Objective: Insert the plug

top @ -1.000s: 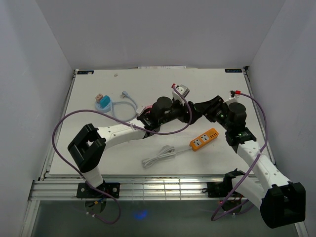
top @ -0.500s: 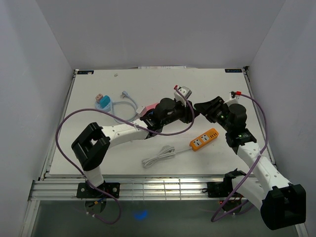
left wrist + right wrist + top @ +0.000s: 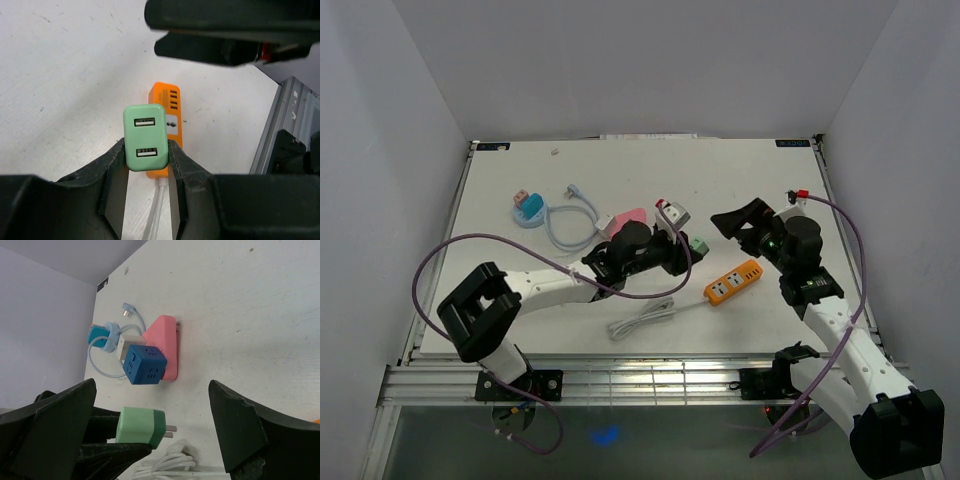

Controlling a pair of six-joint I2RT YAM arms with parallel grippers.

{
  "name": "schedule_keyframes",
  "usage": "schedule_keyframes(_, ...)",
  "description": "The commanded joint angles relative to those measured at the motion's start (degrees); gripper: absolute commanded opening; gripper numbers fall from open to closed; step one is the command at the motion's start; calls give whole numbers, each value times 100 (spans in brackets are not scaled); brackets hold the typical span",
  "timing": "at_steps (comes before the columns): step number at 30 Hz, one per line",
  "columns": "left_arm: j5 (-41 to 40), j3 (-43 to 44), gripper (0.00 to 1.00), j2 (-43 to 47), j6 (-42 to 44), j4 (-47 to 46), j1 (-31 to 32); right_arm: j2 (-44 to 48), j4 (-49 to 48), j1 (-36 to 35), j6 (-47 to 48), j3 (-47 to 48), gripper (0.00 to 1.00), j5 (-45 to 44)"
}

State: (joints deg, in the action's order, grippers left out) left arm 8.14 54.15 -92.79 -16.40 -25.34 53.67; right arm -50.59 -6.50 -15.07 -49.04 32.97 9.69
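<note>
The plug (image 3: pixel 145 137) is a mint-green charger block with two USB ports. My left gripper (image 3: pixel 146 150) is shut on its sides. In the right wrist view the plug (image 3: pixel 142 427) shows two metal prongs that point right. From the top, the left gripper (image 3: pixel 692 245) holds it well above the table, left of the orange power strip (image 3: pixel 734 282). In the left wrist view the strip (image 3: pixel 167 115) lies right behind the plug. My right gripper (image 3: pixel 740 222) hovers beyond the strip, and in its own view the gripper (image 3: pixel 152 390) stands wide open around nothing.
A white coiled cord (image 3: pixel 642 318) runs from the strip toward the front edge. A blue cube socket (image 3: pixel 145 365) rests against a pink block (image 3: pixel 165 347) behind the left arm. A light-blue cable with a teal piece (image 3: pixel 530 208) lies at the back left.
The left gripper has shut on the green plug and carried it toward the front, beside the orange strip. The right gripper has opened wide and drawn slightly away.
</note>
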Motion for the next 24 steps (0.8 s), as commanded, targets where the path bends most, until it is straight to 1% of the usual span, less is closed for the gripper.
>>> schedule_keyframes(1,399,-508,0,762,164,-287,3,356,140,13,472,-45,98,-319)
schedule_keyframes(4,460,-870,0,1201,278,-366,3,506,377,22,667,-10,98,-529)
schedule_keyframes(6,688,-1195,0,1482,383,-427,3,541,500,22,860,42,98,-600)
schedule_keyframes(10,820,-1495,0,1677,699,-428,12,603,554,30,1177,-97,98,-854)
schedule_keyframes(15,855,-1565,0,1554,946,-410,12,726,562,30,1493,-212,98,-1215)
schedule_keyframes(20,961,-1355,0,1212,1060,-401,91,936,606,39,1572,-379,98,-1443)
schedule_keyframes(24,944,-1153,0,974,1148,-384,214,928,641,57,1660,-449,98,-1470)
